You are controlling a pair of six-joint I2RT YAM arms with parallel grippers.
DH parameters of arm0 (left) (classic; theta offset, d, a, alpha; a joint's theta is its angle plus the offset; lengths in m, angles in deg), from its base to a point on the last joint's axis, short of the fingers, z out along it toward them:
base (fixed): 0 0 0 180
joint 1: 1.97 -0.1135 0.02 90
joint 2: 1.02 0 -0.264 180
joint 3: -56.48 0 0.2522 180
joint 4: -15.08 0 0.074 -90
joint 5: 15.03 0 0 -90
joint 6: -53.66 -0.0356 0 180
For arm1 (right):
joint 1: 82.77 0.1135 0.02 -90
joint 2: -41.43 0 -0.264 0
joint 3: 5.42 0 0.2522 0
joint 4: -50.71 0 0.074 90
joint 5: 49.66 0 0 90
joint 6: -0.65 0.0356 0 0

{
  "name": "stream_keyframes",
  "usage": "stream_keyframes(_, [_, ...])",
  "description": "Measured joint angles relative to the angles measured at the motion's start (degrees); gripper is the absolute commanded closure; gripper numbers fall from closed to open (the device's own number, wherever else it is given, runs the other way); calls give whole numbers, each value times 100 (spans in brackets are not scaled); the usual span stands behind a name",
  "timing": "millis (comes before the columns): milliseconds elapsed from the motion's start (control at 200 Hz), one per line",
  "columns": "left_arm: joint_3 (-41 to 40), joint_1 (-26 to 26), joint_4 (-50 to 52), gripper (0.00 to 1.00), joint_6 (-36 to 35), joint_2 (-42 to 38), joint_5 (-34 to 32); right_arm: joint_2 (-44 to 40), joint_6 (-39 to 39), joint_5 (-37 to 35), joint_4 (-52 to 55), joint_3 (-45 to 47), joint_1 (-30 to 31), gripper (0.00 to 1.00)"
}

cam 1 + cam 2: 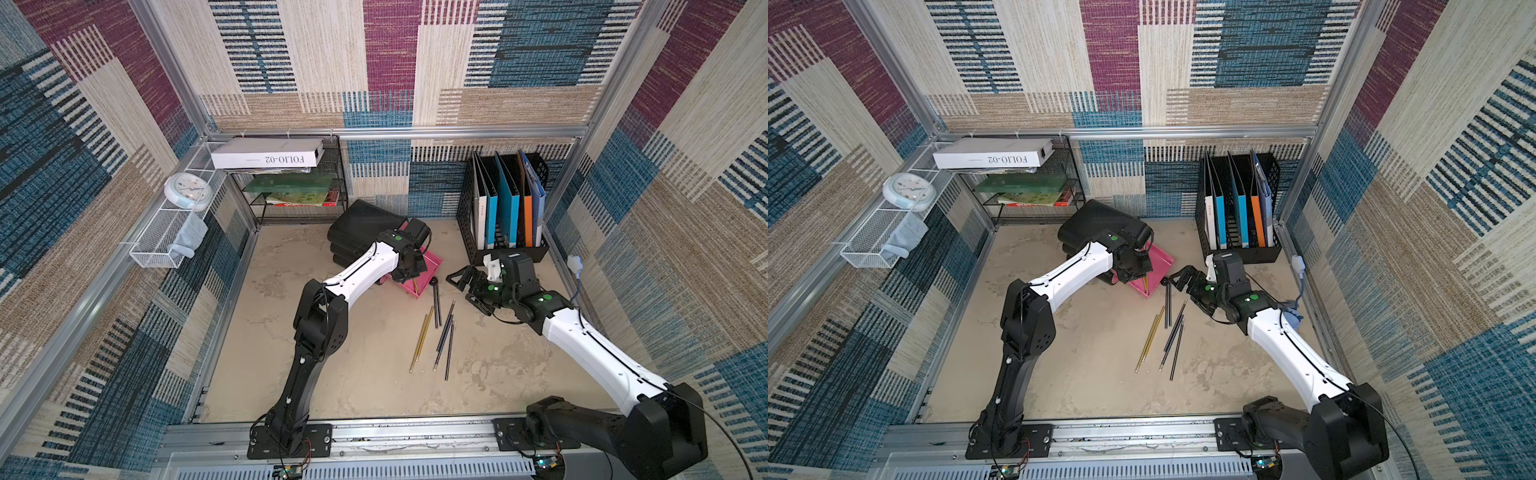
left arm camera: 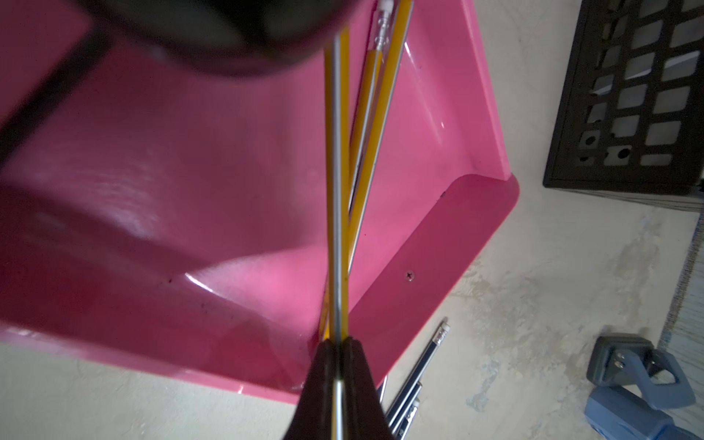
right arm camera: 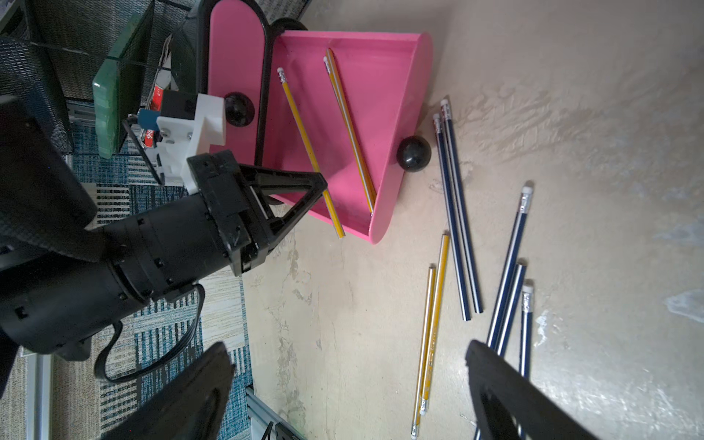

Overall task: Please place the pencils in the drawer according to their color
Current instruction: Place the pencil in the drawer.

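The left gripper [image 2: 339, 348] pinches tight 1 yellow pencil [image 2: 337, 171] over the pink drawer [image 2: 438, 244], evidently to join 2 yellow pencils [image 3: 351, 129] inside, while the right gripper [image 3: 346, 346] hangs spread wide, empty.

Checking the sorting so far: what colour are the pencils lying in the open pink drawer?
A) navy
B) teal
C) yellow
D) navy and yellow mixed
C: only yellow pencils are in the pink drawer; the navy pencils lie outside it on the table.
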Motion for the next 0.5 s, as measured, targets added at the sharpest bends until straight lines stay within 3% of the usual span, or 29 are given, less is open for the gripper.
stream_keyframes(145, [127, -13, -4, 69, -85, 138, -13, -11, -2, 0, 2, 0, 0, 0])
stream_keyframes(240, [133, -13, 9, 56, -90, 192, 24, -24, -2, 0, 7, 0, -2, 1])
stream_keyframes(496, [144, 7, 4, 50, -153, 195, 48, -107, -2, 7, -2, 70, -7, 1])
